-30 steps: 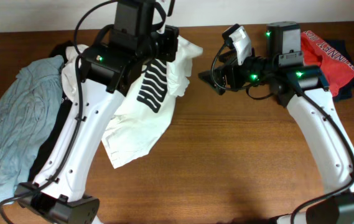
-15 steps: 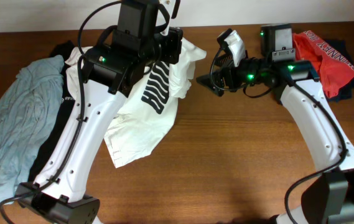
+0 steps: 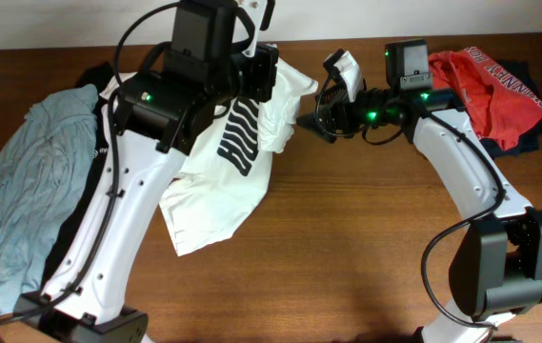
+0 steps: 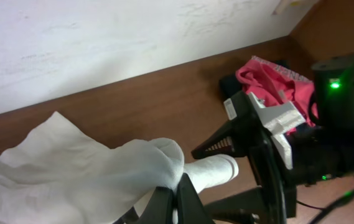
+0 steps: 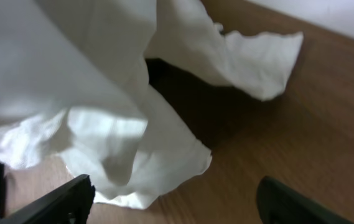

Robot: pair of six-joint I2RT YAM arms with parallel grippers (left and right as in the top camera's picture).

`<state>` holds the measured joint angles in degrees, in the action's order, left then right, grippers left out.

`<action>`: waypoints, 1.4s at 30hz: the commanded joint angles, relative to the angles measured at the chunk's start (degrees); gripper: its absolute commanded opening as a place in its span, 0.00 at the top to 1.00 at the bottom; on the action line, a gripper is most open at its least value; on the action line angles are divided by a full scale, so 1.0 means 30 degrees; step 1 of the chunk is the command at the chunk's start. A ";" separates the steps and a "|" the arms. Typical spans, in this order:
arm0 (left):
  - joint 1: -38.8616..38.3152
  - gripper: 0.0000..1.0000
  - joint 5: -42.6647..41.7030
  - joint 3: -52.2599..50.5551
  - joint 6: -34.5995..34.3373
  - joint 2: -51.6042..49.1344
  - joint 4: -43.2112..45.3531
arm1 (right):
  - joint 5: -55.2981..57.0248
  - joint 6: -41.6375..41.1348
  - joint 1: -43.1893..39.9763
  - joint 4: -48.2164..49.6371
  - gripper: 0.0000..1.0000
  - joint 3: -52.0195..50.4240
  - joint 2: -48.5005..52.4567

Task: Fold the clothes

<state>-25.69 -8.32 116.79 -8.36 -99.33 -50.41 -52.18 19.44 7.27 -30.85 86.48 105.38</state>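
A white T-shirt point(image 3: 218, 176) with black block print hangs partly lifted off the table at the back centre. My left gripper point(image 3: 272, 81) is shut on a fold near its top, and in the left wrist view its jaws point(image 4: 175, 202) pinch the white cloth point(image 4: 89, 171). Just right of the shirt's raised edge, my right gripper point(image 3: 307, 119) points left and is open. In the right wrist view its fingertips point(image 5: 58, 202) stand wide apart, with the cloth's lower hem point(image 5: 145, 174) hanging just before them, apart from both.
A pale grey-blue shirt point(image 3: 23, 181) and a black shirt point(image 3: 85, 210) lie heaped at the left. A red garment point(image 3: 494, 86) lies on a dark one at the back right corner. Bare wooden table point(image 3: 366, 238) fills the front.
My right arm has swung left, bringing its gripper up to the shirt's raised right edge. The left gripper keeps its hold and has hardly moved.
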 commanded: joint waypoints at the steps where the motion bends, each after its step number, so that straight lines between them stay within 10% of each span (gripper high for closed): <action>1: 0.0022 0.99 -0.0998 0.0393 0.0036 0.0831 -0.0080 | -0.1202 0.0080 -0.0036 0.0444 0.14 0.0357 0.0000; 14: 0.0022 0.99 -0.1537 0.0393 0.0036 0.0831 -0.0357 | -0.2827 0.0007 0.0721 0.1588 0.34 0.0357 0.0007; 23: 0.0051 0.99 -0.1574 0.0393 0.0175 0.0838 -0.0379 | -0.1005 -0.0546 0.0554 0.1690 0.96 0.0364 0.0000; 35: 0.0685 0.79 0.2659 0.0393 0.1953 0.0831 -0.1807 | -0.0874 -0.1770 -0.2171 0.0423 0.96 0.3140 -0.0080; 42: 0.0889 0.87 0.4794 0.0386 0.2419 0.0831 -0.2514 | -0.0874 -0.1566 -0.2011 -0.0998 0.96 0.5450 -0.0080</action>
<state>-23.53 2.09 116.81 -3.44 -98.56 -57.56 -54.28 14.98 0.54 -32.99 99.70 105.41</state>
